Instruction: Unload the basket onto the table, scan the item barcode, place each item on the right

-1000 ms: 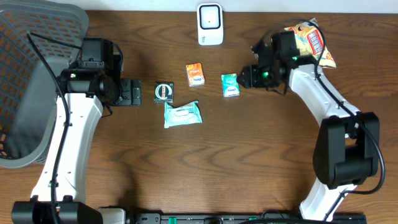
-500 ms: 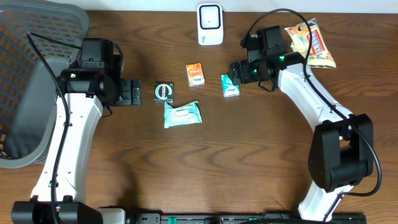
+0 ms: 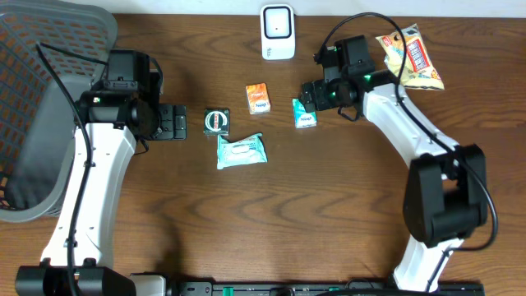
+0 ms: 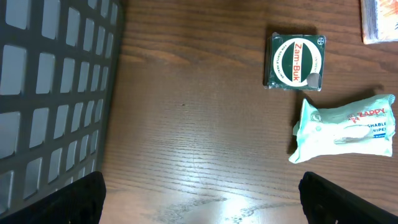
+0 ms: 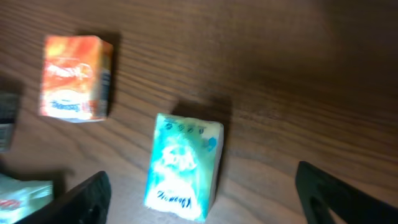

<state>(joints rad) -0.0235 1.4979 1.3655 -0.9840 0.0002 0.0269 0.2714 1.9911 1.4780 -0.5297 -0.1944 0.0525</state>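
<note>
Bench (image 3: 329,214) of dark wood carries all the things I can see. The teal pack (image 3: 305,113), which I take for the item, lies flat near the middle. It is a little to the right of the orange pack (image 3: 258,98), and nearer to the robot than the white scanner (image 3: 278,31) that stands at the far edge. The right jaws hover over this teal pack. In the right wrist view they stand wide, one tip on each side of the pack, and they do not touch it. That view is a little blurred, so I cannot read the print on the pack. The right arm (image 3: 411,123) reaches in from the right side, close by the snack bag (image 3: 409,56) in the far right corner.

The left jaws are wide too and hold nothing; between them I see only bare wood. They sit just left of the green Zam-Buk box (image 3: 217,121). The pale wipes pack (image 3: 241,151) lies just beside that box, on the robot's side. A grey mesh basket (image 3: 41,107) fills the left edge, beside the left arm (image 3: 94,173).
</note>
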